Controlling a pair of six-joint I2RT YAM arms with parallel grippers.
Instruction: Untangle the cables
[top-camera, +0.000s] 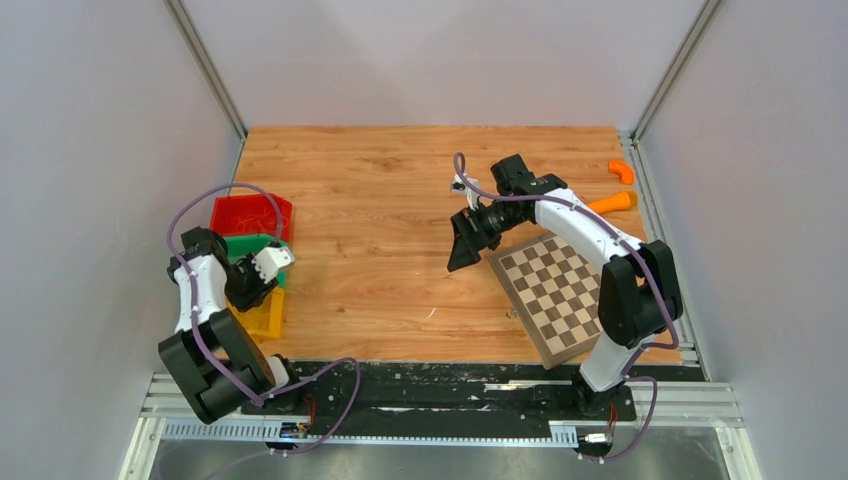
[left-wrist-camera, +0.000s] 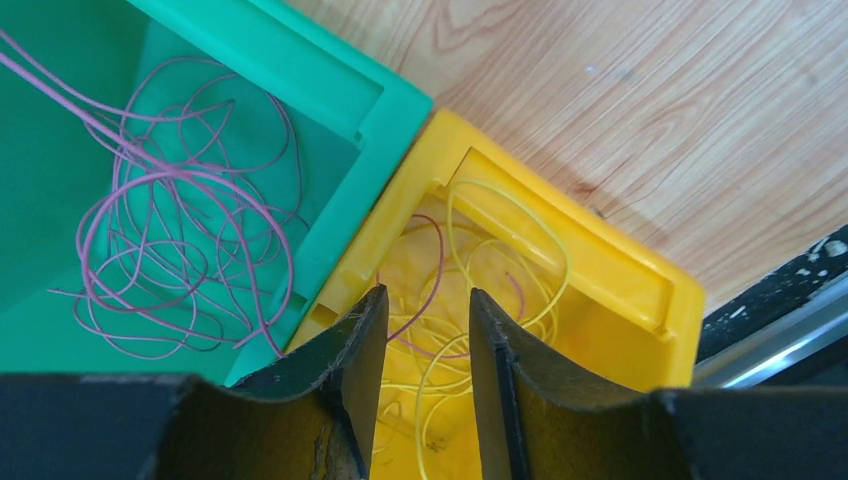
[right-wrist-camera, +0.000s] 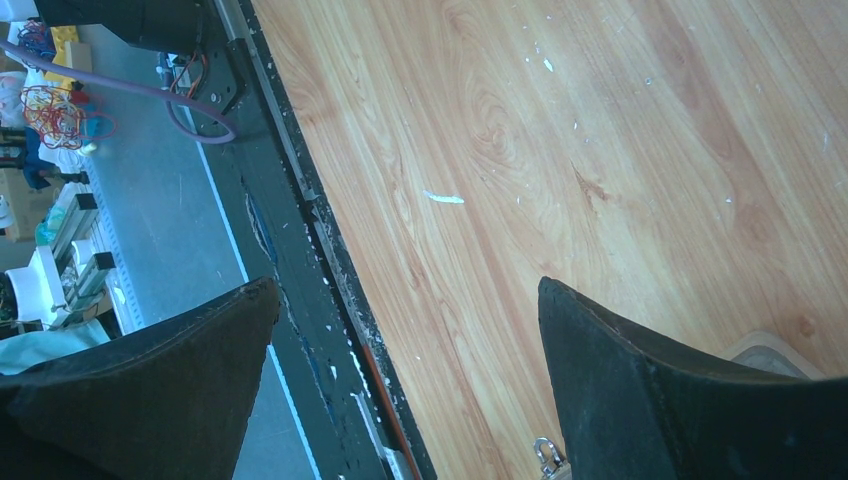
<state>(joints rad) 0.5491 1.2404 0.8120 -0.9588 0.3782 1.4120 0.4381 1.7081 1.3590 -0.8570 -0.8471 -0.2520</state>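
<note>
Untangling is nearing its end, by my judgement, with one stray strand remaining.
In the green plastic bin (left-wrist-camera: 330, 80) thin pinkish wire cables (left-wrist-camera: 180, 240) are lying coiled apart. In the adjoining yellow plastic bin (left-wrist-camera: 600, 260) thin yellow wire cables (left-wrist-camera: 520, 215) are lying with a stray reddish strand (left-wrist-camera: 437, 260) looping through them, likely waiting to be pulled out. The left claw (left-wrist-camera: 428, 293) is hovering above it, half-open and empty. The right claw (right-wrist-camera: 405, 285) is gaping wide, empty, over the wooden worktop (right-wrist-camera: 600, 150).

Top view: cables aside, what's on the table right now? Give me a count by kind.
Bins: 3 (red bin, green bin, yellow bin)
Checkerboard: 1
Orange pieces: 2 (curved piece, straight piece)
Total: 6
</note>
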